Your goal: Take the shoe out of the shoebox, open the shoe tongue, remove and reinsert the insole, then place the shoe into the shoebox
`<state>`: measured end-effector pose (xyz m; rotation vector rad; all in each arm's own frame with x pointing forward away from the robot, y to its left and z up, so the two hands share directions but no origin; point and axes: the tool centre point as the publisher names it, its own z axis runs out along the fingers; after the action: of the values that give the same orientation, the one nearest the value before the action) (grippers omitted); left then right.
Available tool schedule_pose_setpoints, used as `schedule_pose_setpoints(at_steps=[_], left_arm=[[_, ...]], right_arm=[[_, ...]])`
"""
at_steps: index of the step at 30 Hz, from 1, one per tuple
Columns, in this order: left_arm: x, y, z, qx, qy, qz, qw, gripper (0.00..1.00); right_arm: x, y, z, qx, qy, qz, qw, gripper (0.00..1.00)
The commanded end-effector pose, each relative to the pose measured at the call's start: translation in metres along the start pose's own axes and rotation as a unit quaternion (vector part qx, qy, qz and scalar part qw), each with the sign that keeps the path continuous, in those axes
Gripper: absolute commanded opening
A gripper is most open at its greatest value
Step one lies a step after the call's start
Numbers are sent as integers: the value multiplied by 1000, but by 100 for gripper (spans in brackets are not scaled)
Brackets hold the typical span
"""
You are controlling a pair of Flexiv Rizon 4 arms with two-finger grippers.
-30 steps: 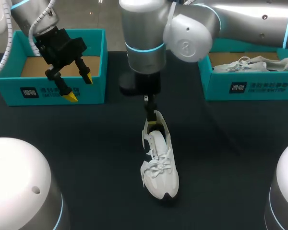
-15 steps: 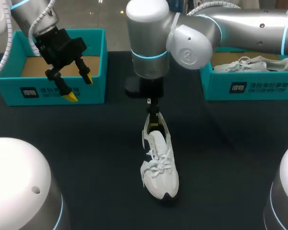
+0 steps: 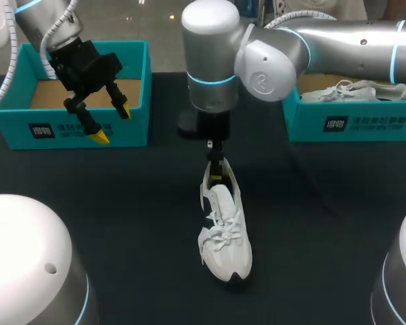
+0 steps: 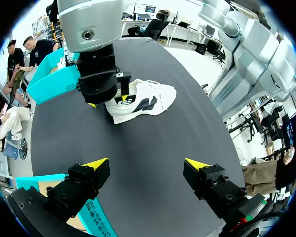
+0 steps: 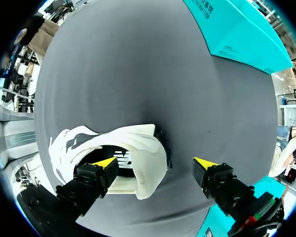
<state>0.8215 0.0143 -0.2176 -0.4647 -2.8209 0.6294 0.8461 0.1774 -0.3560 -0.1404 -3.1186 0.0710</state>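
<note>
A white shoe (image 3: 224,230) stands upright on the dark table (image 3: 122,203), toe toward the near edge. My right gripper (image 3: 216,170) comes down from above onto its heel end. In the right wrist view the gripper (image 5: 157,163) is open: one finger sits inside the shoe (image 5: 138,145) opening and the other stands well clear behind the heel. My left gripper (image 3: 103,120) hangs open over the front wall of the left teal shoebox (image 3: 81,125). In the left wrist view the gripper (image 4: 147,164) holds nothing, and the shoe (image 4: 148,96) lies far ahead of it.
The left teal box shows only its brown cardboard floor. A second teal box (image 3: 352,122) at the back right holds another white shoe (image 3: 355,90). My right arm's thick links span the table's back middle.
My right arm has swung slightly to the right, and its gripper has sunk a little at the shoe's heel. The shoe and the left arm have stayed put.
</note>
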Motion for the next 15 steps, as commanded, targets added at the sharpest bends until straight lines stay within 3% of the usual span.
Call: schedule_pose_setpoints(at_steps=[1,3,5,6,7,15], left_arm=[[0,0,-1,-1,1,0,1000,100],[0,0,-1,-1,1,0,1000,100],[0,0,-1,-1,1,0,1000,100],[0,0,-1,-1,1,0,1000,100],[0,0,-1,-1,1,0,1000,100],[0,0,-1,-1,1,0,1000,100]], right_arm=[[1,-2,2,-1,0,1,1000,100],[2,-5,2,-1,0,2,1000,100],[4,-7,2,-1,-2,6,1000,85],[5,-8,2,-2,-2,7,1000,72],[5,-8,1,-2,-3,7,1000,49],[8,-8,3,-4,-10,8,1000,0]])
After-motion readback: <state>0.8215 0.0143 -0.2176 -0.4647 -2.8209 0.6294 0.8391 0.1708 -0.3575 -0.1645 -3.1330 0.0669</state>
